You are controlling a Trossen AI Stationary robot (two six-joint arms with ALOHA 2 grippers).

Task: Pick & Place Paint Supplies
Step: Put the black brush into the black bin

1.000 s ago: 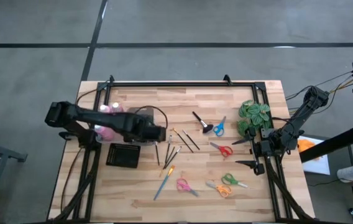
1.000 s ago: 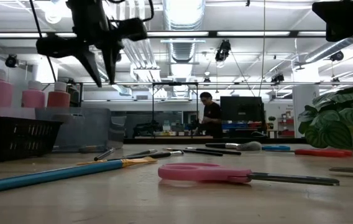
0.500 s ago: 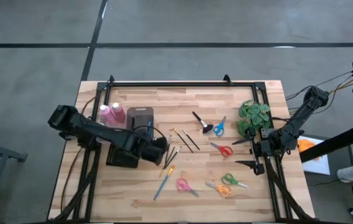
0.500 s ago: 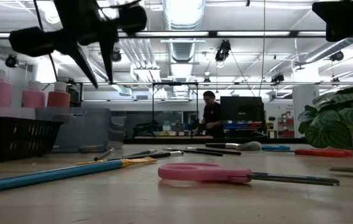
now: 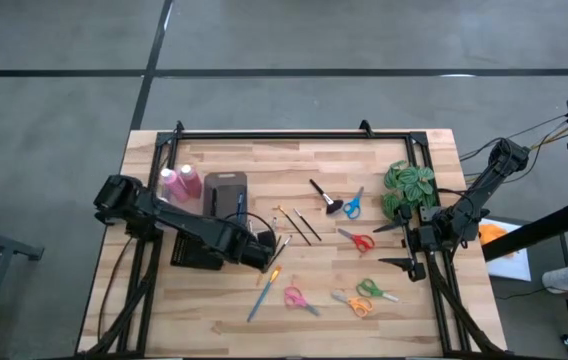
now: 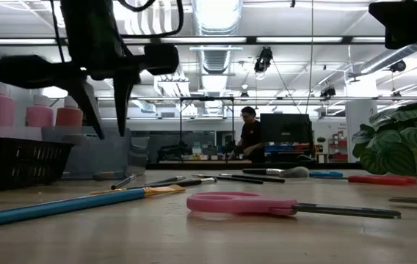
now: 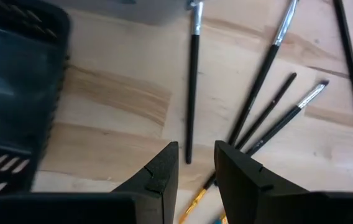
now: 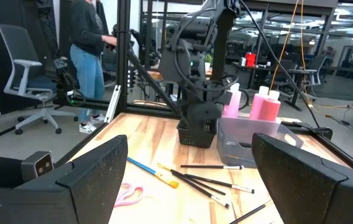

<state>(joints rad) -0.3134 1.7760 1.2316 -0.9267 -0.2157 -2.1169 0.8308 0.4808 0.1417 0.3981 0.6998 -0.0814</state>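
The left hand (image 7: pixel 195 168) is hovering, fingers narrowly parted and empty, above a black paintbrush (image 7: pixel 191 87) lying on the surface (image 5: pixel 404 310) beside the black basket (image 5: pixel 196 250), apparently aligning for a pinch, while the right hand (image 5: pixel 396 245), wide open, is waiting near the plant (image 5: pixel 407 187).

Thin paintbrushes (image 5: pixel 286 233) lie fanned mid-table; pink bottles (image 5: pixel 178 183) stand upright.

I see wooden table (image 5: pixel 224 320) carrying loose paintbrushes (image 5: pixel 289 235), scissors (image 5: pixel 356 240), black basket (image 5: pixel 197 250), grey bin (image 5: pixel 226 187), potted plant (image 5: pixel 407 187).
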